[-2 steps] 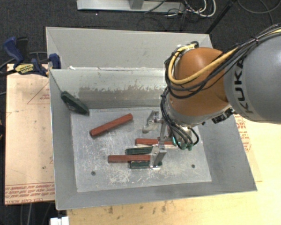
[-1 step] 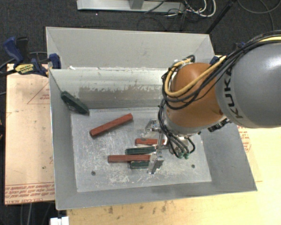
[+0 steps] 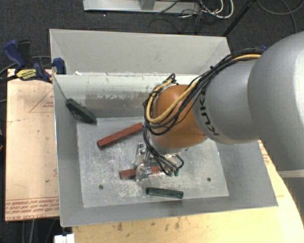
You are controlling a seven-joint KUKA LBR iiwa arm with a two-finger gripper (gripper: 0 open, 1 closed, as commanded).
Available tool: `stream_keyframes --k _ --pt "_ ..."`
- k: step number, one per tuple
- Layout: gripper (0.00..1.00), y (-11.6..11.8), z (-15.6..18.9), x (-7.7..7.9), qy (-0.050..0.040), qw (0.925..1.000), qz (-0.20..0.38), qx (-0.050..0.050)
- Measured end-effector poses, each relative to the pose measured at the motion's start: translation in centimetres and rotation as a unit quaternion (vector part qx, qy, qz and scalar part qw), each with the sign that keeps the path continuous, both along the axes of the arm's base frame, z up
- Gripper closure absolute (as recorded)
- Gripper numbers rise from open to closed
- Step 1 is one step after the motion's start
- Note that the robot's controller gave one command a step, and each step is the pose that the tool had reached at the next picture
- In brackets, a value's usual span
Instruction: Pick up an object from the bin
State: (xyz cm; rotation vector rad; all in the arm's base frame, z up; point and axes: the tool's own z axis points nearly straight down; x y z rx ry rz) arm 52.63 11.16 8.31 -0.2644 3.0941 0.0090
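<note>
Pincer point(image 3: 143, 170) is down at the floor of the bin point(image 3: 137, 52), right on a short red-brown block point(image 3: 127, 174) whose end pokes out to the pincer's left. Can't tell if the pincer is wide, narrow or clamped on it: the orange wrist cover point(image 3: 175, 118) and cables point(image 3: 159, 103) sit over it. 3 other items: dark green bar point(image 3: 164, 192) just below the pincer, long red-brown bar point(image 3: 120, 135) near, up-left, and black piece point(image 3: 81, 110) well apart, further up-left.
</note>
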Motion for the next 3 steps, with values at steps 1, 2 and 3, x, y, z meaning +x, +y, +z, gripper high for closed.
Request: stream_keyframes --k 1,2,3 --pt "1.0 0.0 0.0 0.0 0.0 1.0 0.0 0.0" --pt "1.0 -0.9 15.9 0.6 0.013 0.9999 -0.002 -0.003" --pt "0.0 -0.9 15.6 0.5 0.0165 0.9999 -0.002 -0.004"
